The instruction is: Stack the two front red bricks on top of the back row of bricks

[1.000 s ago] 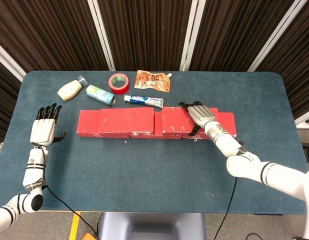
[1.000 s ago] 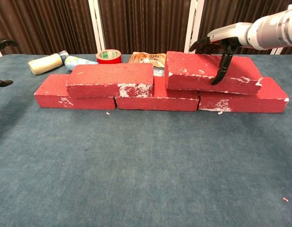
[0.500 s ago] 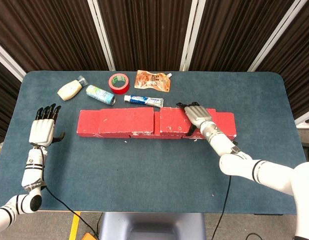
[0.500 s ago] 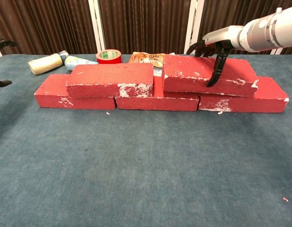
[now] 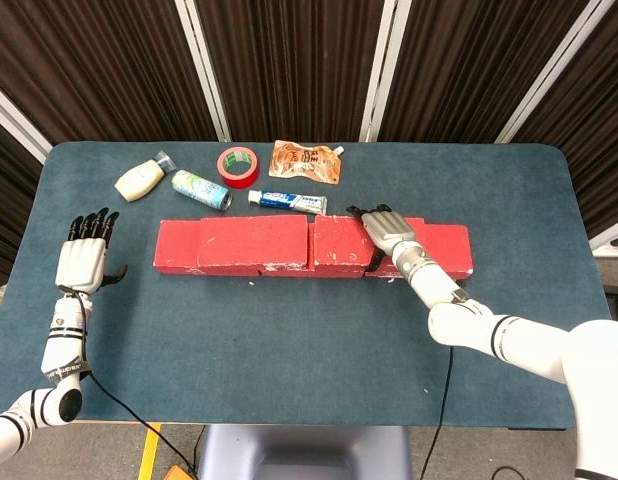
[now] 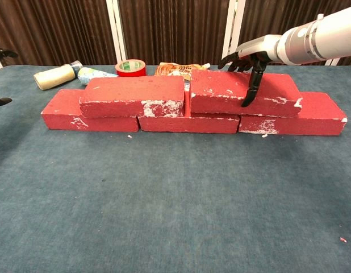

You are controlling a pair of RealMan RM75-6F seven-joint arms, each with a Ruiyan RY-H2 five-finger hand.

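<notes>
Red bricks fill the middle of both frames: a back row of bricks [image 6: 189,122] lies on the blue counter [image 5: 309,340], with the left upper brick [image 6: 133,96] and the right upper brick [image 6: 243,94] stacked on it, nearly end to end. The right robot hand [image 5: 387,228] grips the right upper brick, its fingers [image 6: 249,85] draped over top and front face. The left robot hand [image 5: 81,255] hovers at the frame's left, fingers spread, holding nothing. Toward the upper left lie a cream bottle [image 5: 139,180], a green-white tube [image 5: 201,190], a red tape roll [image 5: 238,166], a toothpaste tube [image 5: 287,201] and an orange pouch [image 5: 307,161].
</notes>
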